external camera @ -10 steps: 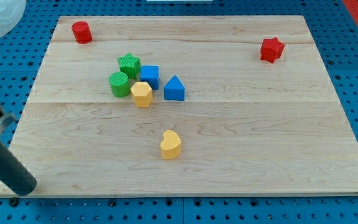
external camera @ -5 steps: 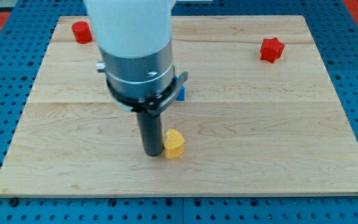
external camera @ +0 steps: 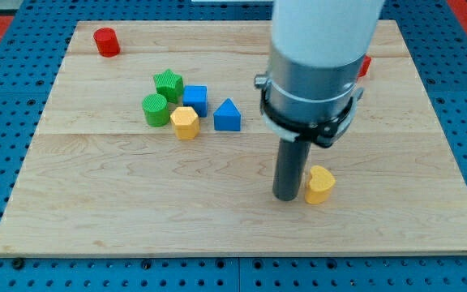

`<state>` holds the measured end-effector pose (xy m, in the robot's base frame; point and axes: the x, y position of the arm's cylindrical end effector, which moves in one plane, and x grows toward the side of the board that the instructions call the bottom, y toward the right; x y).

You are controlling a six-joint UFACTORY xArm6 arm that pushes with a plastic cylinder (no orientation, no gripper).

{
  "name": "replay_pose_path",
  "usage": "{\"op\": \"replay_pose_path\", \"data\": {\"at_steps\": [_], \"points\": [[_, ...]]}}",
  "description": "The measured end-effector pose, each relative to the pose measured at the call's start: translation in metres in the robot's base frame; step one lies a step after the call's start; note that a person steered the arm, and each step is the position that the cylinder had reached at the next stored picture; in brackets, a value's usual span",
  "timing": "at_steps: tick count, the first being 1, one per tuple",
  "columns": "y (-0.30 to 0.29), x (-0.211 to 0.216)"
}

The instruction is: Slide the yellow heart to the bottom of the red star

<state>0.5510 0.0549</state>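
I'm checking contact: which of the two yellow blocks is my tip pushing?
The yellow heart, touching my tip on its right; the yellow hexagon sits far off among the cluster.

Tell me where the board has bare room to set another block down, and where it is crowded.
Bare: the strip along the view's bottom, below the yellow heart and my tip, which sits at the heart's left; also the right side. Crowded: the cluster of green star, green cylinder, blue cube, yellow block and blue triangle.

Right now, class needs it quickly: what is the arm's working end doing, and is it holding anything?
My tip: no pincer, holds nothing; it touches the yellow heart from the view's left.
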Motion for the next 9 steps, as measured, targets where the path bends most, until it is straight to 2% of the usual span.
{"op": "replay_pose_path", "data": {"at_steps": [1, 3, 5, 7, 8, 9], "points": [[0.014, 0.011], [0.061, -0.047], [0.064, -0.088], [0.093, -0.05], [0.124, -0.064], [0.125, -0.084]]}}
